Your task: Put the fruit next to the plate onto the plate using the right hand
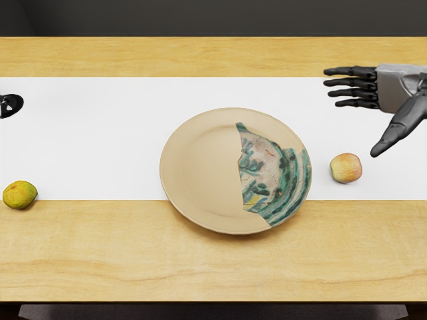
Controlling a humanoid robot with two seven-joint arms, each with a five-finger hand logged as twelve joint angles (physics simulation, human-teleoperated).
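A beige plate [200,173] with a green patterned patch on its right side lies in the middle of the table. Just right of it sits a small red-yellow apple [345,167] on the white cloth. My right hand [363,100] hovers above and to the right of the apple, fingers spread and pointing left, thumb angled down toward the apple, holding nothing. A yellow-green fruit [19,195] lies far off at the left edge of the table. A dark bit of the left hand [9,105] shows at the left edge.
A white cloth [100,133] runs across the wooden table [200,260] under the plate. The table's front edge is near the bottom of the view.
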